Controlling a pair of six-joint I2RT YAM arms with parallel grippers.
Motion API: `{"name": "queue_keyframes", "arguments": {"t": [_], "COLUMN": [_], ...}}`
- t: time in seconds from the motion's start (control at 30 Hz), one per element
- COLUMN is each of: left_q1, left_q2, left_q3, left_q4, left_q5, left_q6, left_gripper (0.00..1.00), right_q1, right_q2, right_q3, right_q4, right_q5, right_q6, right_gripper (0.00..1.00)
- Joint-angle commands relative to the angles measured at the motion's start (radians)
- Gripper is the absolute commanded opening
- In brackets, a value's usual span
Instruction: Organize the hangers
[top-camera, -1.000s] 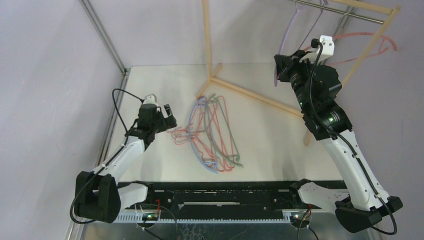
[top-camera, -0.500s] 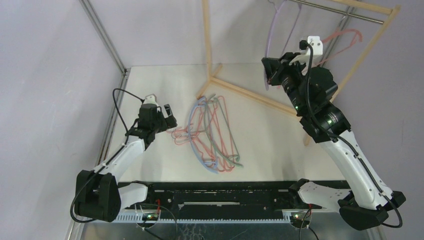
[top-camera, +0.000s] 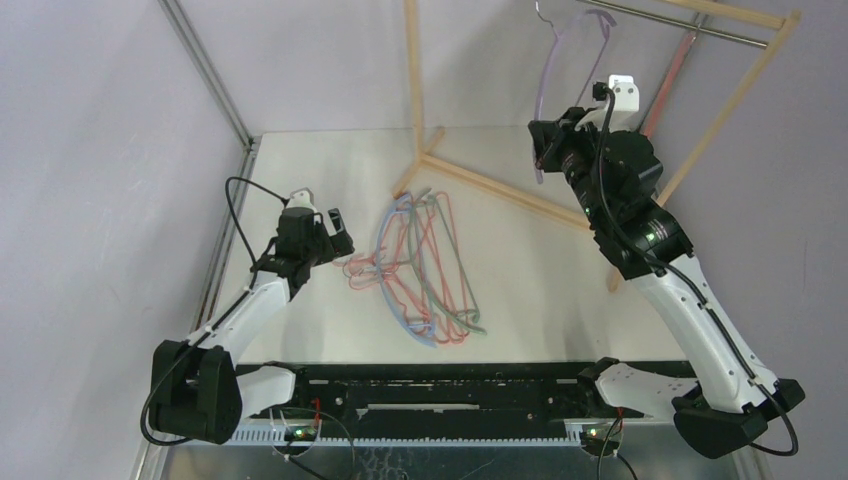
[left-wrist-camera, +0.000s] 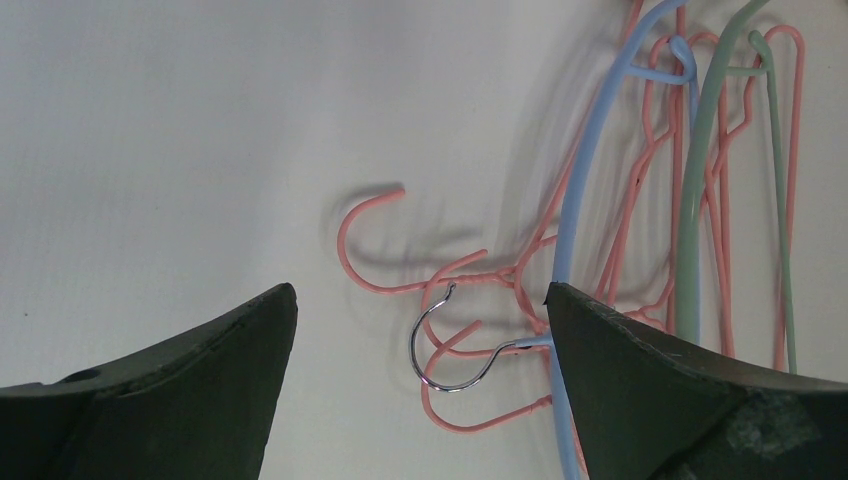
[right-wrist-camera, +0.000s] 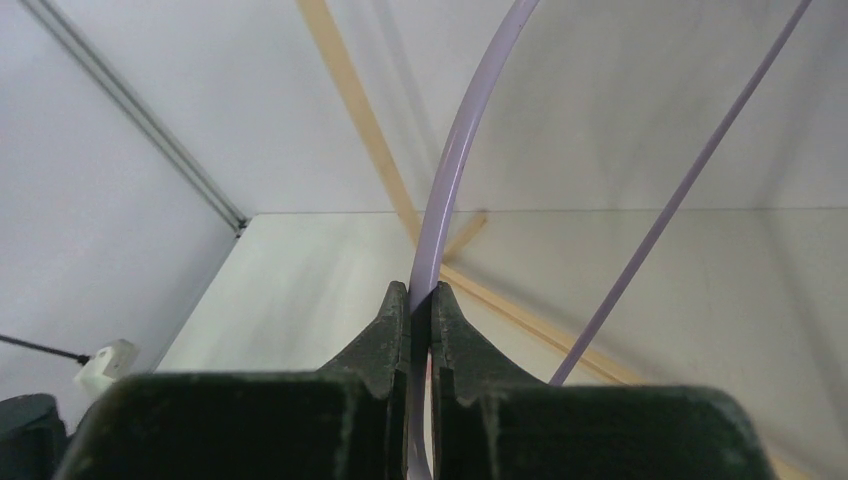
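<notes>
The right claw (right-wrist-camera: 420, 300) is pinched almost closed on the curved lilac plastic hanger (right-wrist-camera: 450, 170). It grips the thin arm edge-on between its two fingers, and the straight bottom bar runs off to the upper right. Seen from above, that hanger is raised well clear of the white desk (top-camera: 540, 290). Its silver wire hook (top-camera: 543, 12) is up near the left end of the metal rail (top-camera: 690, 25) of the pale wooden rack frame (top-camera: 500, 190). I cannot tell whether the hook is over the rail, though it looks just short of it. A salmon hanger (top-camera: 665, 90), seen edge-on, appears to hang from the rail just beyond the claw.

The step in hand seems to be hanging the lilac one. To do it well, the open side of the hook should face the rail, come above it, then sink until the rail takes the weight. Only then should the grip loosen. The hold is far out on the arm, so the hanger may swing or twist, and slow moves and a spot apart from the salmon hanger would help.

The left claw (left-wrist-camera: 420, 295) stands wide and holds nothing, low over the desk just beside the heap of hangers (top-camera: 425, 265). Ahead of its fingers lie a pink wire hook (left-wrist-camera: 341, 240) and the metal hook (left-wrist-camera: 413, 345) of a pale blue curved hanger (left-wrist-camera: 563, 240). A grey-green curved hanger (left-wrist-camera: 688, 230) lies beyond them. These overlap, so a lift here likely calls for catching one hook alone.
</notes>
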Motion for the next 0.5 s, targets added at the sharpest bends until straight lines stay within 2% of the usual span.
{"name": "queue_keyframes", "arguments": {"t": [0.0,0.47], "left_q1": [0.003,0.002], "left_q2": [-0.010,0.014], "left_q3": [0.003,0.011], "left_q4": [0.040,0.047], "left_q5": [-0.001,0.011], "left_q6": [-0.001,-0.003], "left_gripper": [1.00,1.00], "right_q1": [-0.030,-0.151], "right_q2": [-0.012,-0.086], "right_q3": [-0.004,-0.059], "right_q4": [0.075,0.055], "right_q5": [0.012,0.000], "right_q6": [-0.005,0.005], "right_gripper": [0.00,0.00]}}
